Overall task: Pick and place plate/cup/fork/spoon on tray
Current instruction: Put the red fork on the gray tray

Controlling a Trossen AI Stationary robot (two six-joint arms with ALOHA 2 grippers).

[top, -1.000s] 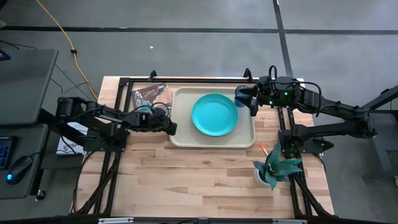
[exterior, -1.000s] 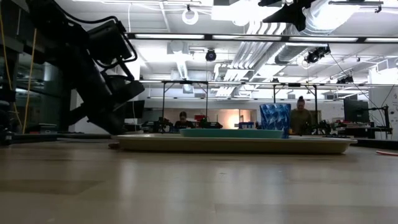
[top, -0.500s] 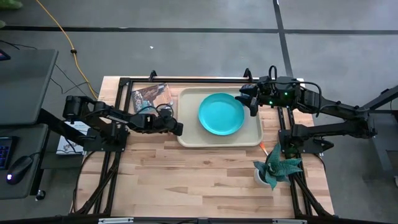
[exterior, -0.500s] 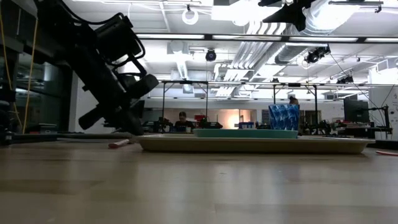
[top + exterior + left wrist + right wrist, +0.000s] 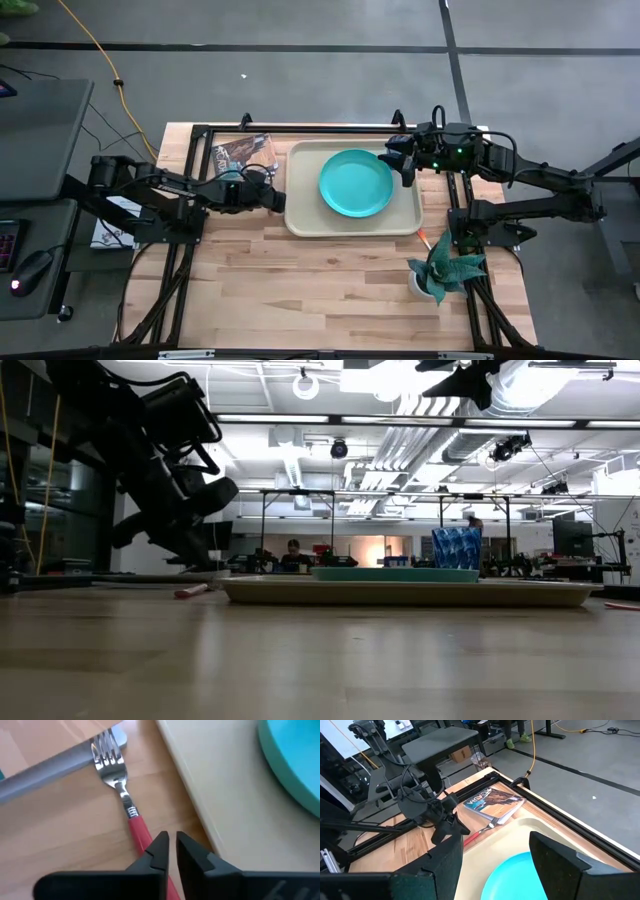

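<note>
The beige tray [image 5: 300,222] lies mid-table with the turquoise plate [image 5: 356,183] flat on it. The dark-blue cup [image 5: 456,548] stands upright on the tray by the plate; in the high view my right arm hides it. The red-handled fork [image 5: 139,831] lies on the table along the tray's left rim, tines toward the booklet. My left gripper [image 5: 172,845] is shut and hovers just above the fork's handle, left of the tray [image 5: 280,199]. My right gripper [image 5: 405,170] is open and empty over the tray's far right corner. The orange-handled spoon [image 5: 423,238] lies by the plant.
A brown booklet [image 5: 243,155] lies at the far left of the tray, next to the fork's tines. A white pot with a teal leafy plant [image 5: 440,272] stands at the near right. Bare wood stretches along the near side of the table. People show in the room behind.
My left gripper has gone toward the table's right edge against the tray's left rim, then drawn back left and a little up. The tray has slid a short way to the right with the plate and cup on it, which uncovered the fork.
</note>
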